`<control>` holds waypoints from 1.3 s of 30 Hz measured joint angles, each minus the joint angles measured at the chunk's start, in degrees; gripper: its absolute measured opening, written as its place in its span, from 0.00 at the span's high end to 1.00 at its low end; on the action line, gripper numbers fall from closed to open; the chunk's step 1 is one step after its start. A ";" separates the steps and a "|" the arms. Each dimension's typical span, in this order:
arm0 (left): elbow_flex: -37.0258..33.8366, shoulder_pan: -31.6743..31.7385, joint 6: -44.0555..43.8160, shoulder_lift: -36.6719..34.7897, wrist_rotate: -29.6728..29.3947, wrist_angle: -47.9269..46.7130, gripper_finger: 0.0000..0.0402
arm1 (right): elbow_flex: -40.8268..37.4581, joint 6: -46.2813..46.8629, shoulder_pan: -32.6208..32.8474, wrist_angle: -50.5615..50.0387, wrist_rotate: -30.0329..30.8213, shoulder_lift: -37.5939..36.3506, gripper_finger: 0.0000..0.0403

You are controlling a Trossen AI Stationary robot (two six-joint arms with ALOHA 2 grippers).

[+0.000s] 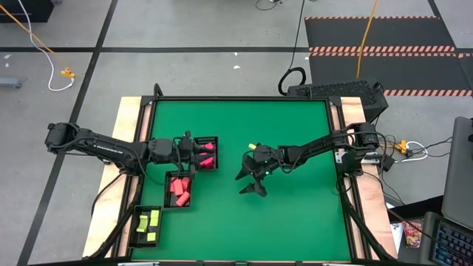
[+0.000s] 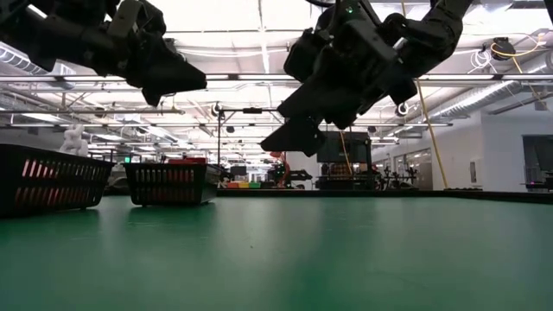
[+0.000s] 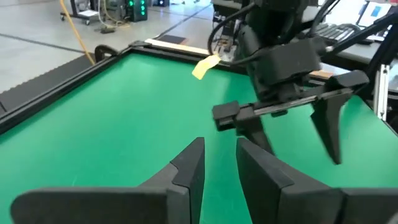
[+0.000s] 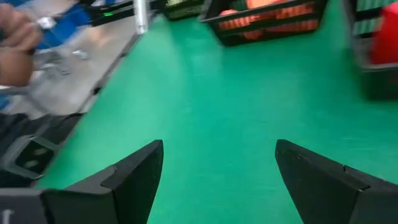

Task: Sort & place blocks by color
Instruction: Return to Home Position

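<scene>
**Blocks all in trays by colour; both grippers empty**

Blocks, high view, clock directions taken from mat centre with 12 at the picture's top:
- red blocks (image 1: 208,158) lie in the top tray (image 1: 218,150), at about 10 o'clock.
- salmon blocks (image 1: 179,191) lie in the middle tray (image 1: 168,198), at about 9 o'clock.
- yellow blocks (image 1: 153,219) lie in the bottom tray (image 1: 134,236), at about 8 o'clock, by the mat's corner.
- The three trays step diagonally along the 9 o'clock edge of the green mat (image 1: 295,214). No block shows on the open mat.

Left gripper (image 1: 194,151): hangs over the top tray's 9 o'clock side. In its wrist view the fingers (image 3: 189,168) stand a narrow slit apart, with only green mat showing between them.

Right gripper (image 1: 250,181): sits over bare mat near centre, at 3 o'clock from the trays and well apart from them. The low view shows it raised clear of the surface. Its fingers (image 4: 134,171) are spread wide and nothing is between them. Its wrist view looks across the mat to the salmon tray and a red block beyond.

A yellow tag (image 1: 252,145) sits on the right arm, just behind the gripper.
</scene>
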 joint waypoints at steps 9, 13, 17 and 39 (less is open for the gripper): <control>0.00 -0.05 1.89 0.02 0.14 0.18 0.77 | 0.00 -1.37 -1.03 1.61 10.25 -0.01 0.25; 0.00 -0.09 2.17 0.02 0.15 0.42 0.77 | 0.00 -3.07 -1.63 4.14 11.55 -0.34 0.25; 0.00 -0.80 2.39 0.04 0.14 0.40 0.77 | 0.00 -5.06 -2.58 4.43 14.63 -2.59 0.25; 0.04 -1.25 3.46 0.07 0.14 -5.21 0.77 | -22.11 -3.68 -3.56 -7.00 21.78 -28.35 0.95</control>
